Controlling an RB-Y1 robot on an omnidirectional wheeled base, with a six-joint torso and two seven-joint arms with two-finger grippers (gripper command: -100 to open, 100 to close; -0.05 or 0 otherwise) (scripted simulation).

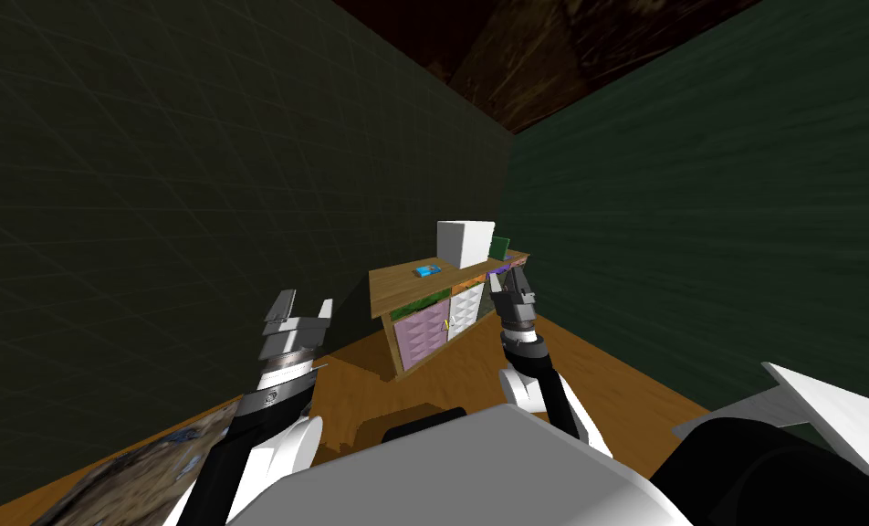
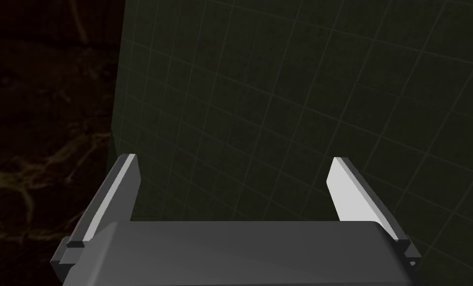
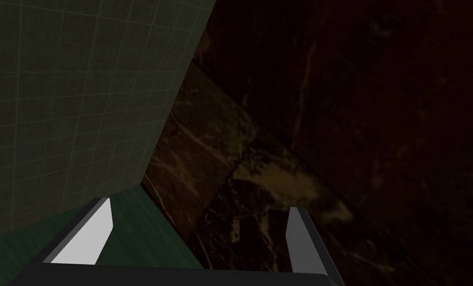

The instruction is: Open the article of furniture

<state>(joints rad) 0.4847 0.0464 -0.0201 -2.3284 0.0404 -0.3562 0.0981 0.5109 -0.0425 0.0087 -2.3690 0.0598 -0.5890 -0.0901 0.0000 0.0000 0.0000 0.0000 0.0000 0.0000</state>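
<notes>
Grey blades spread apart, my left tool is raised left of the cabinet and well clear of it, idle by my judgement. That cabinet, wood-topped with lilac and white doors shut, stands ahead. My right tool, likewise spread, rises before the cabinet's right end, not yet aimed at a door.

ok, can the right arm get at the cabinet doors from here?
Probably not yet. The right gripper is open and raised, aimed above the cabinet, which seems to stand some way off against the wall. Nothing blocks it: only wooden floor lies between, so driving closer should do.
</notes>
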